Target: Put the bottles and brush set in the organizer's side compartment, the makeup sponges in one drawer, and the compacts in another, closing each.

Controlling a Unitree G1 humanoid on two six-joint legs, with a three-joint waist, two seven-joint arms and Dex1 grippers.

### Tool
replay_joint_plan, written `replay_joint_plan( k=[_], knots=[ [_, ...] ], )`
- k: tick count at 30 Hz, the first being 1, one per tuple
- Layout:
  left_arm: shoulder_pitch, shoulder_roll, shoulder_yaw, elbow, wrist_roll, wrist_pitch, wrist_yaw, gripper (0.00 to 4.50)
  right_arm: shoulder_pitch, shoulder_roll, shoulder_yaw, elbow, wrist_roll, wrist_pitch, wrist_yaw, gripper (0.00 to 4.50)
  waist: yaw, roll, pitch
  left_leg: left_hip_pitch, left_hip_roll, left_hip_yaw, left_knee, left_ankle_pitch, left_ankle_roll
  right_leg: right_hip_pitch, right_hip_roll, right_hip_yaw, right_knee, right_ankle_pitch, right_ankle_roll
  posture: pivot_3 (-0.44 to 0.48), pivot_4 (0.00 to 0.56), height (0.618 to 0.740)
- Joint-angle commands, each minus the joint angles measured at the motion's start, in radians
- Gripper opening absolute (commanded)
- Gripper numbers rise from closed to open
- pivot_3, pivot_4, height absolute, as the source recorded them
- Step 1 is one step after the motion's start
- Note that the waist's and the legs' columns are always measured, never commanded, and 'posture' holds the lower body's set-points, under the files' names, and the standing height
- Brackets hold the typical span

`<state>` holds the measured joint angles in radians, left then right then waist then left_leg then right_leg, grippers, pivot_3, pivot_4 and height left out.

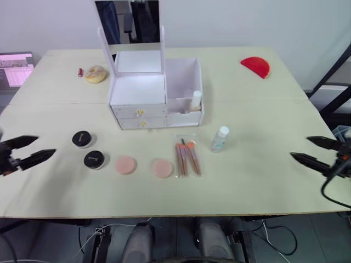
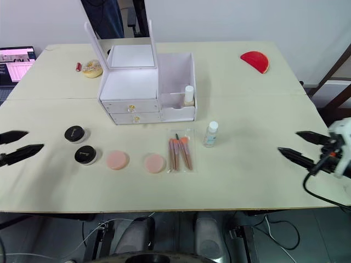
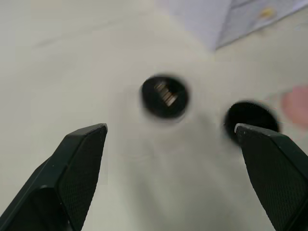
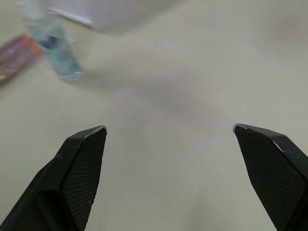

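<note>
The right gripper [image 1: 311, 151] hovers wide open and empty over the right edge of the counter [image 1: 258, 181], and the clear bottle [image 1: 220, 138] stands upright at about its 9 o'clock, well apart, with nothing between them; this arm looks the nearer one for it. The bottle's long axis is vertical, so a level approach with the fingers either side of its round, smooth plastic body seems the natural grasp. The left gripper [image 1: 28, 150] is likewise spread and holds nothing, with the two compacts [image 1: 88, 149] near it at roughly 3 o'clock: squat, round, glossy black pots. Further along lie two makeup sponges [image 1: 143, 166], flat, soft-looking pink discs, and then the brush set [image 1: 187, 158], a flat clear sleeve of orange-tipped brushes whose long axis runs toward the organizer [image 1: 148, 93]. That is a white, hard-sided box with two shut drawers bearing small gold knobs and an open side compartment at its right, where a cream bottle [image 1: 196, 101] already stands. From the clear bottle, the compartment lies at about 11 o'clock, near. A red half-round object [image 1: 256, 67] rests at the far right.
</note>
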<state>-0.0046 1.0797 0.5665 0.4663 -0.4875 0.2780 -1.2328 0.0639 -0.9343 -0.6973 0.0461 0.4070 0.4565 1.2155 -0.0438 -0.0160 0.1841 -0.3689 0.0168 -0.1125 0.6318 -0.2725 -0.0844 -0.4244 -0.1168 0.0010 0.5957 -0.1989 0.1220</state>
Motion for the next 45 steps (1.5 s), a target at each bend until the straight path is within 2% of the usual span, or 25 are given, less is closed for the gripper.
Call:
replay_joint_plan(
  k=[1, 7, 13, 15, 19, 24, 30, 37, 45],
  knots=[
    [-0.014, 0.048, 0.058, 0.137, 0.031, -0.099, -0.011, 4.50, 0.008, -0.043, -0.041, 0.063, 0.002, -0.081, 0.019, 4.48, 0.001, -0.001, 0.000, 0.000, 0.000, 0.000, 0.000, 0.000, 0.000, 0.000, 0.000, 0.000, 0.000, 0.000, 0.000, 0.000, 0.150, 0.739],
    [-0.020, 0.076, 0.068, 0.289, 0.053, -0.198, -0.023, 4.50, -0.033, -0.073, -0.011, 0.121, 0.018, -0.114, 0.002, 4.48, 0.001, -0.001, -0.001, 0.000, 0.000, 0.000, 0.000, 0.000, 0.000, 0.000, 0.000, 0.000, 0.000, -0.002, 0.004, 0.000, 0.150, 0.739],
    [-0.023, 0.055, 0.057, 0.252, 0.042, -0.196, -0.036, 4.50, -0.077, -0.071, 0.036, 0.121, 0.025, -0.111, -0.015, 4.48, 0.002, -0.001, -0.001, 0.000, 0.000, 0.000, 0.000, 0.000, 0.000, 0.000, 0.000, 0.000, 0.000, -0.002, 0.004, 0.000, 0.150, 0.739],
    [-0.022, 0.039, 0.049, 0.195, 0.031, -0.179, -0.040, 4.50, -0.093, -0.067, 0.053, 0.110, 0.029, -0.105, -0.026, 4.48, 0.003, -0.001, -0.001, 0.000, 0.000, 0.000, 0.000, 0.000, 0.000, 0.000, 0.000, 0.000, 0.001, -0.002, 0.004, 0.000, 0.150, 0.739],
    [-0.012, -0.028, 0.014, -0.026, 0.005, -0.119, -0.011, 4.50, -0.113, -0.043, 0.107, -0.003, 0.060, -0.055, -0.062, 4.48, 0.004, -0.001, -0.001, 0.000, 0.000, 0.000, 0.000, 0.000, 0.000, 0.000, -0.001, 0.000, 0.001, 0.000, 0.001, 0.000, 0.150, 0.739],
    [0.016, -0.097, -0.057, -0.405, -0.077, 0.034, 0.019, 4.50, -0.151, -0.029, 0.199, -0.198, 0.122, 0.043, -0.117, 4.48, 0.002, -0.001, -0.001, 0.000, 0.000, 0.000, 0.000, 0.000, 0.000, 0.000, 0.000, 0.000, 0.001, 0.001, 0.001, 0.000, 0.150, 0.739],
    [-0.017, -0.135, -0.181, -0.756, -0.179, 0.194, 0.083, 4.50, -0.296, -0.013, 0.388, -0.304, 0.182, 0.180, -0.152, 4.48, 0.002, -0.001, -0.001, 0.000, 0.000, 0.000, 0.000, 0.000, 0.000, 0.000, 0.000, 0.001, 0.001, 0.001, 0.001, 0.000, 0.150, 0.739],
    [-0.104, -0.144, -0.256, -0.958, -0.300, 0.323, 0.147, 4.50, -0.432, 0.069, 0.549, -0.284, 0.162, 0.213, -0.194, 4.48, 0.003, -0.001, -0.001, -0.001, 0.000, 0.000, 0.001, 0.000, 0.000, 0.000, 0.000, 0.001, 0.001, 0.001, 0.001, 0.000, 0.150, 0.739],
    [-0.157, -0.151, -0.289, -1.016, -0.344, 0.376, 0.203, 4.50, -0.491, 0.123, 0.608, -0.173, 0.139, 0.179, -0.179, 4.48, 0.005, -0.002, -0.001, -0.001, 0.000, 0.000, 0.001, 0.000, 0.000, 0.000, 0.000, 0.001, 0.001, 0.001, 0.001, 0.000, 0.150, 0.739]
  ],
)
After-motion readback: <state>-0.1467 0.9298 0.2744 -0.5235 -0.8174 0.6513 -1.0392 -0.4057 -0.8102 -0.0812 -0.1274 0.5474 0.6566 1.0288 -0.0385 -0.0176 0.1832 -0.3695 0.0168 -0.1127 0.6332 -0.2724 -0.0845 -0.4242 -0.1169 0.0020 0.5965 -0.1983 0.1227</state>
